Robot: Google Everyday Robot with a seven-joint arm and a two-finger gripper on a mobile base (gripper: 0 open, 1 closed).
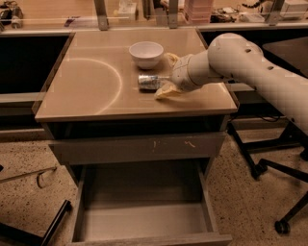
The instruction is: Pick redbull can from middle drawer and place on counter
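The redbull can [150, 81] lies on its side on the tan counter [86, 91], just in front of the white bowl [146, 53]. My gripper [167, 75] is at the can's right end, with one yellowish finger [163, 91] in front of the can and the other near the bowl. The fingers stand wider apart than the can, so the gripper looks open and the can rests on the counter. The middle drawer [144, 218] is pulled out below and shows a bare grey bottom.
A closed grey drawer front with pale scratches [139, 147] sits above the open drawer. A cluttered ledge [144, 14] runs behind the counter. Office chair legs [269, 168] stand to the right, and a dark bar [53, 223] lies on the floor at the left.
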